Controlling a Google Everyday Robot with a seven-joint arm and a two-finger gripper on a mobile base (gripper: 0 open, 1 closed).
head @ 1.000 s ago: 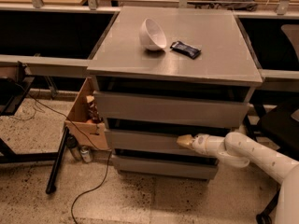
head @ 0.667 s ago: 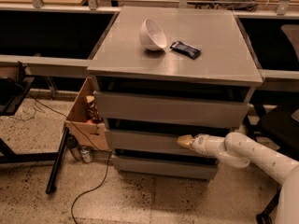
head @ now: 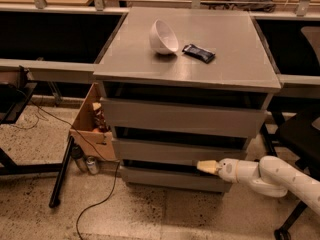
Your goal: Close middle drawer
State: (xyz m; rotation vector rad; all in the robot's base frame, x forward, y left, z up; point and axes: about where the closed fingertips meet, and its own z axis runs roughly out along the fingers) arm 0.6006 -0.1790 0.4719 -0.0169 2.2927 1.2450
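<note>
The middle drawer (head: pixel 170 150) is the shallow grey wood-grain front panel between a taller top panel (head: pixel 182 118) and a bottom panel (head: pixel 172 179) of the grey cabinet. Its front stands out a little past the cabinet frame, with a dark gap above it. My gripper (head: pixel 202 166) comes in from the right on a white arm. Its yellowish tip is moving clear of the lower edge of the middle drawer front, right of centre.
A white bowl (head: pixel 163 37) lies tipped on the cabinet top (head: pixel 235 59) beside a dark snack bar (head: pixel 198 53). A cardboard box (head: pixel 92 126) with bottles stands left of the cabinet. Cans (head: pixel 91 165), a black pole (head: pixel 61 173) and cables lie on the floor. A dark chair (head: pixel 300 134) stands at right.
</note>
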